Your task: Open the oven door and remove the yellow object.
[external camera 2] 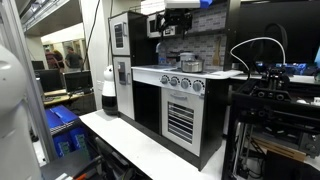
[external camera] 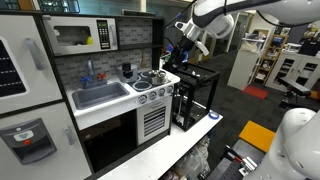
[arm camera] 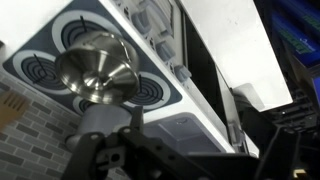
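Looking down from the wrist, we find the gripper with its jaws spread as wide as they go and nothing between them; it holds no object. Directly below it a steel pot stands on the grey stovetop, among the ringed burners, and the gripper hangs clear of the pot without contact. A brick-pattern back wall borders the stovetop on one side. In an exterior view the arm reaches in from above and the gripper sits over the stove end of the toy kitchen, with a row of knobs just under the stovetop edge. Beside that end, a black open frame stands on the white table. Further along the counter we note the sink and, below it, an open dark recess with no door. Above the sink, well apart from the gripper, is the white toy oven. The oven door, white-framed with a dark window, lies shut and flush against the oven front. The yellow object shows in an exterior view, and we can tell that it lies behind that window. At the far side of the room, shelving stands against the wall.
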Robot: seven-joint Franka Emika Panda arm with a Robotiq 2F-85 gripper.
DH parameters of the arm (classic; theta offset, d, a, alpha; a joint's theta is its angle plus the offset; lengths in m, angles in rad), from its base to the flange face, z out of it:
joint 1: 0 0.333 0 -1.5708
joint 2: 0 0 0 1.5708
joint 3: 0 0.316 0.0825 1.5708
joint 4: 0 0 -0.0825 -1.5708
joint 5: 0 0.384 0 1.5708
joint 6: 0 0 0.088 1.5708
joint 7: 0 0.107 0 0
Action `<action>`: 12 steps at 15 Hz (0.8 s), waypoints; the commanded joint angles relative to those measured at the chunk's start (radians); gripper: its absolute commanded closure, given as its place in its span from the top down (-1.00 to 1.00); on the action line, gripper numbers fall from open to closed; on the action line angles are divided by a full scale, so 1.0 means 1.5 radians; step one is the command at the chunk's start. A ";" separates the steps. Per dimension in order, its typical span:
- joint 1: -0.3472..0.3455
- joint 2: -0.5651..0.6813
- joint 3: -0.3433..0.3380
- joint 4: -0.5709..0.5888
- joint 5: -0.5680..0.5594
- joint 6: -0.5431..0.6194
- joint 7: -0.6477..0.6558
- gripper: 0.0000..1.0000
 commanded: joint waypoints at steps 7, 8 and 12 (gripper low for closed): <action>-0.016 0.092 0.028 0.155 0.231 -0.107 -0.383 1.00; -0.034 0.067 0.054 0.118 0.203 -0.069 -0.318 1.00; -0.039 0.078 0.056 0.139 0.223 -0.094 -0.360 1.00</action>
